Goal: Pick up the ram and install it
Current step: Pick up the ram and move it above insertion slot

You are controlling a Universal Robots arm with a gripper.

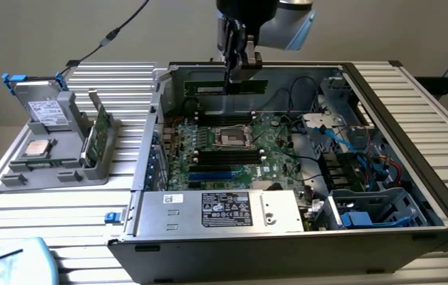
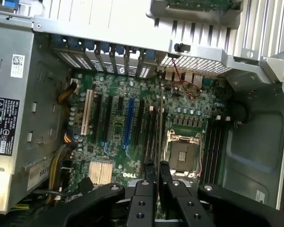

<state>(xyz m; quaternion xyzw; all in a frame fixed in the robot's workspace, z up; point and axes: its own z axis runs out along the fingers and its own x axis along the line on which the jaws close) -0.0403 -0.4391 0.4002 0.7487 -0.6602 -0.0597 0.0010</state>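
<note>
— What colour was the ram point(image 1: 208, 88)?
— Green, like the motherboard point(image 2: 113, 90). The hand point(image 2: 157, 170) was black.
— And the counter point(image 1: 50, 208)?
— Silver, striped with ribs. Inside, one slot point(image 2: 128, 120) was blue and the label point(image 2: 2, 125) black with white print.

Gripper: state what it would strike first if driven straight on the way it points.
Probably the long black memory slots beside the square metal processor socket on the green motherboard. The thin green ram stick clamped in the gripper would touch down before the fingers. Depth is unclear.
</note>
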